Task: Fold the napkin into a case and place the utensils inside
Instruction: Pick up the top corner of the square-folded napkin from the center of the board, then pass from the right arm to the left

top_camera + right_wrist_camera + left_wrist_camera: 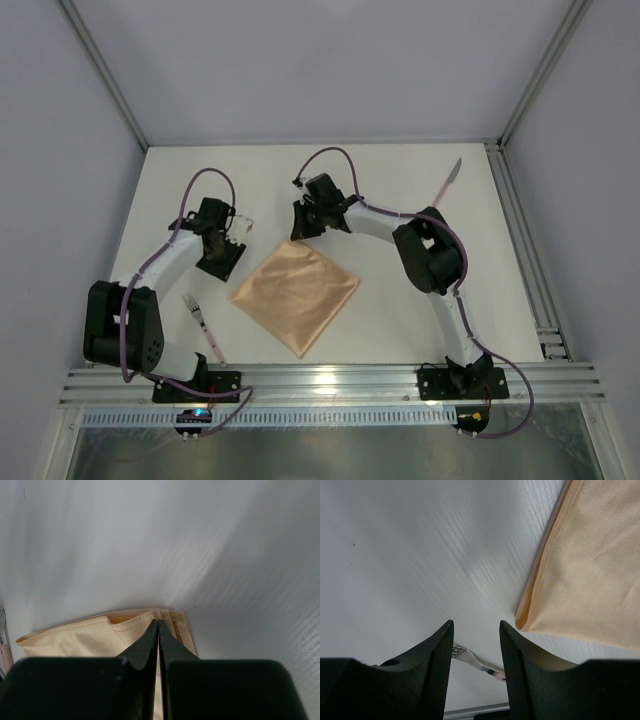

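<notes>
Peach-orange folded cloth napkin [295, 295] lies mid-worktop [400, 190]. Right end effector [158, 625] is pressed together on its far corner, apparently pinching it. Risk: it catches only some layers, so a lift unfolds the napkin. Left end effector [476, 630] is apart and empty, near the left corner.

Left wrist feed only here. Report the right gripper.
Observer: The right gripper is shut, its tips at the far corner of the napkin. I cannot confirm a pinch.
Operator: Locate the knife.
Observer: The knife lies near the far right corner of the table, well apart from the napkin.
Operator: Give the napkin's overall shape.
Observer: A folded square, lying cornerwise like a diamond.
</notes>
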{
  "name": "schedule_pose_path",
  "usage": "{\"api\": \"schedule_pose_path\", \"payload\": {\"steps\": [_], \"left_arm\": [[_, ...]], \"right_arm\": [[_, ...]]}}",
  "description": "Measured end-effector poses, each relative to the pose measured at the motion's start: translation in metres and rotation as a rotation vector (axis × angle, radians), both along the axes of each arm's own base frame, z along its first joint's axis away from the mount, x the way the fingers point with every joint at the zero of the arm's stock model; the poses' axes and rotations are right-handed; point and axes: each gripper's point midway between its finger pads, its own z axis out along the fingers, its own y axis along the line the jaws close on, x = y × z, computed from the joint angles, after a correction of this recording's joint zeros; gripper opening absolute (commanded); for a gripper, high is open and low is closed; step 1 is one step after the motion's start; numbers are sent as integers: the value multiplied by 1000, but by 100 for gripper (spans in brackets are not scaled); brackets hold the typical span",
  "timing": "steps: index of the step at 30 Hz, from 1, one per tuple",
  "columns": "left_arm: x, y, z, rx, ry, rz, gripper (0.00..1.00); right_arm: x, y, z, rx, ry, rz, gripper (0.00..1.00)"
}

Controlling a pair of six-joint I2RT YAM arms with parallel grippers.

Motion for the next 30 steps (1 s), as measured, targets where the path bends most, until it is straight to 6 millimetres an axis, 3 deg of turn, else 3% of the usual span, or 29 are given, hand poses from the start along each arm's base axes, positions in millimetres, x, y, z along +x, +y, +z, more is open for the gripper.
{"api": "schedule_pose_path", "payload": {"steps": [6, 11, 14, 18, 22, 30], "left_arm": [[0, -1, 0, -5, 1, -2, 43], [1, -22, 4, -116, 5, -59, 48], [16, -44, 16, -220, -29, -114, 53], [61, -84, 31, -351, -87, -206, 57], [83, -114, 15, -397, -74, -301, 59], [55, -142, -22, -345, -64, -511, 61]], "right_arm": [[-14, -3, -4, 11, 16, 22, 4], [-24, 0, 3, 31, 9, 45, 4], [-25, 1, 5, 43, 2, 52, 4], [-32, 0, 2, 51, 11, 58, 4], [-39, -3, -2, 59, 29, 54, 4], [-54, -8, 0, 97, 54, 48, 4]]}}
